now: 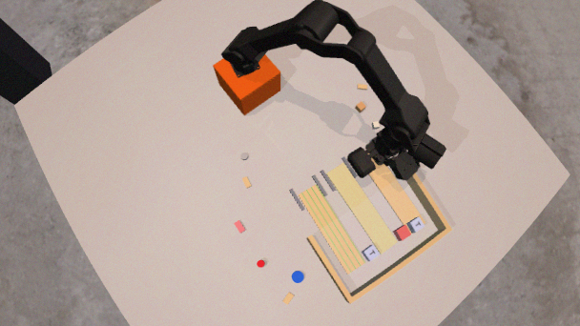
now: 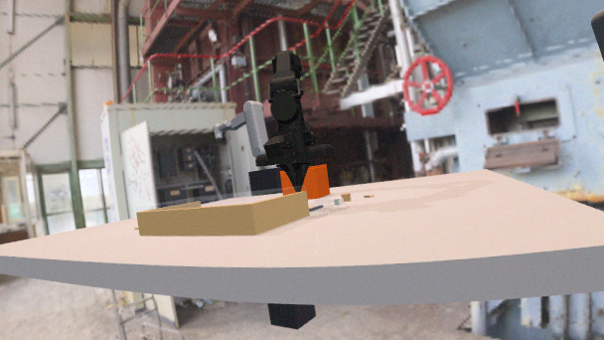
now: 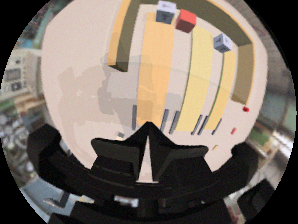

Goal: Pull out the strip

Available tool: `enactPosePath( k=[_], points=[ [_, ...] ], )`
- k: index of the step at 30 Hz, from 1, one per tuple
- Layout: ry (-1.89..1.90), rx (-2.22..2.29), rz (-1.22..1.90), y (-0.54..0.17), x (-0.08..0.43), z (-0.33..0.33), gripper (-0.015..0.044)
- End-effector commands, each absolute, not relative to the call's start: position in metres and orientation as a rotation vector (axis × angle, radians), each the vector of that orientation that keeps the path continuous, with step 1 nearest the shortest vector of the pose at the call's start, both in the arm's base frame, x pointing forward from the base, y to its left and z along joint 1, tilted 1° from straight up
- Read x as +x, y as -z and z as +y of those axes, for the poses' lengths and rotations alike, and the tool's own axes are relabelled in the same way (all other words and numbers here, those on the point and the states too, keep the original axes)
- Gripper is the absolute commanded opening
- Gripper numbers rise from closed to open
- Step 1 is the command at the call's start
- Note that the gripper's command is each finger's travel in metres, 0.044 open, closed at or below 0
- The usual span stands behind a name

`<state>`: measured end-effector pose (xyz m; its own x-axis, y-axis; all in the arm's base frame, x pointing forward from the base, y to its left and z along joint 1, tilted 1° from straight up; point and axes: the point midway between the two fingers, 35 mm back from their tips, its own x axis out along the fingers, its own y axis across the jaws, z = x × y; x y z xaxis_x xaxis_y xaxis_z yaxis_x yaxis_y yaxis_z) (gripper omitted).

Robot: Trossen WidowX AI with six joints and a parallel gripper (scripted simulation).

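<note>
My gripper [image 3: 148, 123] [image 2: 300, 188] is shut and empty, pointing down above the near end of the orange strip [image 1: 395, 193] [image 3: 155, 65]. A labelled cube [image 1: 416, 224] [image 3: 165, 12] is at that strip's far end. Beside it a red cube [image 1: 403, 233] [image 3: 186, 21] is by the far end of the plain yellow strip [image 1: 359, 202] [image 3: 196, 75]. Another labelled cube [image 1: 370, 253] [image 3: 222, 43] is by the far end of the striped strip [image 1: 329, 226] [image 3: 222, 82]. The views do not show clearly whether the red cube and this cube rest on strips. The arm partly covers the orange strip's near end in the top view.
A low wooden wall [image 1: 401, 264] [image 2: 199, 221] [image 3: 245, 72] encloses the strips' far ends and part of both sides. Grey guide bars [image 1: 297, 199] [image 3: 134, 117] flank the near ends. Small blocks, a blue disc [image 1: 298, 276] and a red disc [image 1: 260, 263] lie outside.
</note>
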<state>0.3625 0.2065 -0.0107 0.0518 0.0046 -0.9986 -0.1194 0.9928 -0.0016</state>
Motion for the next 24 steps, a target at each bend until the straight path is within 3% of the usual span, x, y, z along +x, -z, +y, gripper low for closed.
enactPosePath(
  k=[1, 24],
  points=[
    [-0.092, -0.090, 1.524, 0.020, 0.361, 0.206, 0.0000],
    [-0.092, -0.090, 1.524, 0.052, 0.363, 0.205, 0.0000]
  ],
)
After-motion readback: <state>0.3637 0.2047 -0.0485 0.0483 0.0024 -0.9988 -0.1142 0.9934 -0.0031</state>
